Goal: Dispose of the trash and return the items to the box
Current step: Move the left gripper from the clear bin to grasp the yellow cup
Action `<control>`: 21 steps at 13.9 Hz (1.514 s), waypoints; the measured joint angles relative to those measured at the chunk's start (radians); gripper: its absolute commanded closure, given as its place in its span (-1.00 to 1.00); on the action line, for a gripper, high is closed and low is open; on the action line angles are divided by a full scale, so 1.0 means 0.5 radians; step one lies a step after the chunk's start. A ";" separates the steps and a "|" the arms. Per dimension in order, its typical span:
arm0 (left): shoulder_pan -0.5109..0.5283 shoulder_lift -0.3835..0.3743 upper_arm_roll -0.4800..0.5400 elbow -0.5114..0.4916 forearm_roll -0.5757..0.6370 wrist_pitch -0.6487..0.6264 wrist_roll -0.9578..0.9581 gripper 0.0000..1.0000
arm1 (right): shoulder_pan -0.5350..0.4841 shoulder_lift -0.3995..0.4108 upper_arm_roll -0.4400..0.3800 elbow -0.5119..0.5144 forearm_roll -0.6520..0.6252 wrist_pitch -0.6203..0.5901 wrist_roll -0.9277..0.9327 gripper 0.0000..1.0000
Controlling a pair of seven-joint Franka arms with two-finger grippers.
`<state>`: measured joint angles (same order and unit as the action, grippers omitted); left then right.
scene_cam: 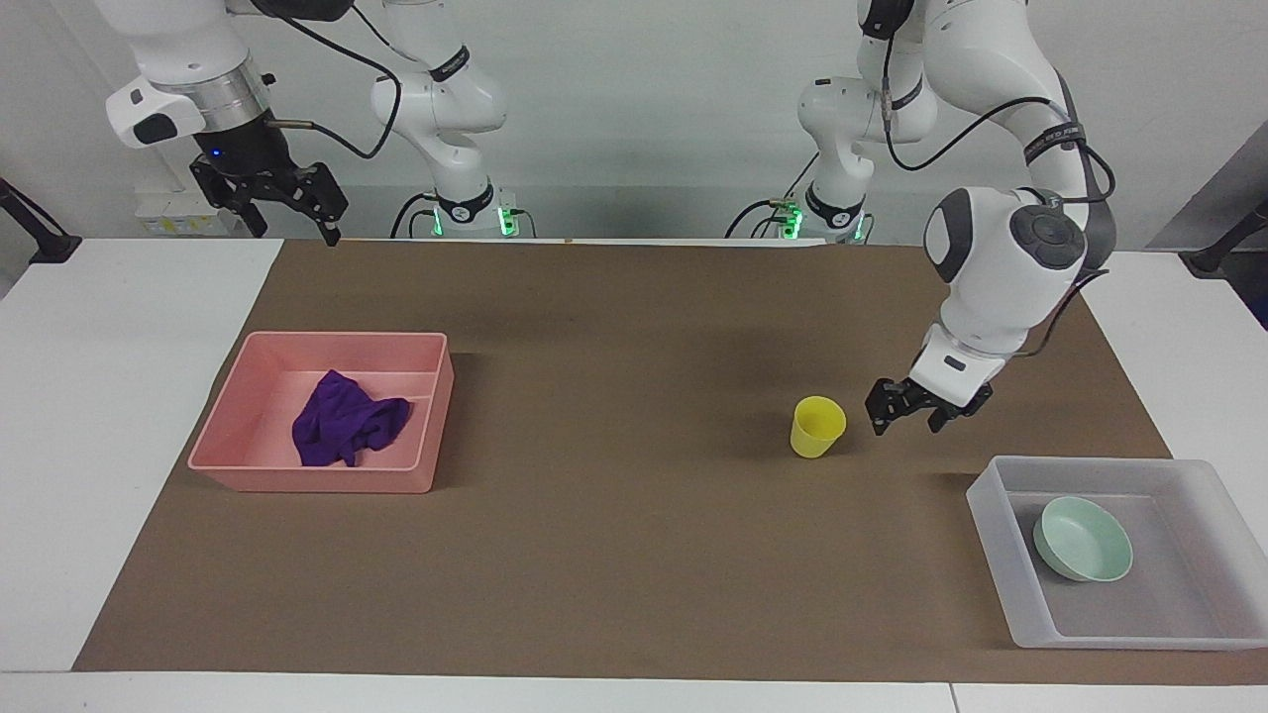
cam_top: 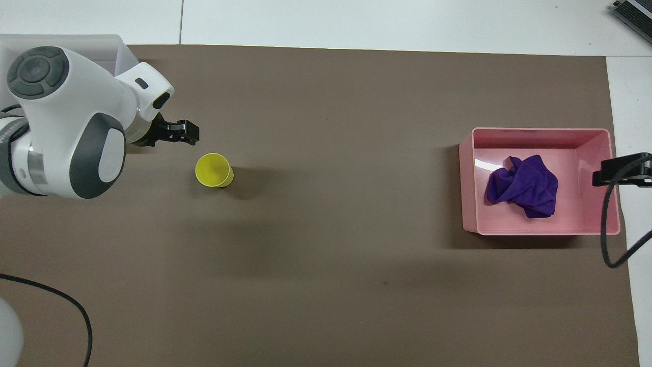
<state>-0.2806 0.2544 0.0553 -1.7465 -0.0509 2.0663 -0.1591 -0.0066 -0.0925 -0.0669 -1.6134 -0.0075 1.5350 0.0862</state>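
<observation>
The yellow cup (scene_cam: pixel 818 426) stands upright on the brown mat and also shows in the overhead view (cam_top: pixel 213 169). My left gripper (scene_cam: pixel 903 424) is open and empty, well above the mat beside the cup, on the side of the left arm's end; it also shows from overhead (cam_top: pixel 189 133). The mint-green bowl (scene_cam: pixel 1082 538) lies in the translucent tray (scene_cam: pixel 996 520); from overhead my left arm hides the bowl and most of the tray (cam_top: pixel 118 47). The purple rag (scene_cam: pixel 347 419) lies crumpled in the pink bin (scene_cam: pixel 307 481). My right gripper (scene_cam: pixel 289 220) waits open, raised at the right arm's end.
The pink bin (cam_top: pixel 468 178) with the rag (cam_top: pixel 523 186) sits at the right arm's end of the brown mat (scene_cam: pixel 614 555). White tabletop borders the mat at both ends. My right gripper (cam_top: pixel 619 169) and its cable overlap the bin's outer wall from overhead.
</observation>
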 measured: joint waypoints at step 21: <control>-0.100 -0.098 0.012 -0.656 -0.012 0.753 0.000 1.00 | 0.010 -0.038 0.008 -0.068 0.000 0.005 -0.083 -1.00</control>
<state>-0.3306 0.2052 0.0611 -2.0745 -0.0568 2.4426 -0.1593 -0.0015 -0.1114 -0.0627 -1.6477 -0.0076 1.5374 0.0445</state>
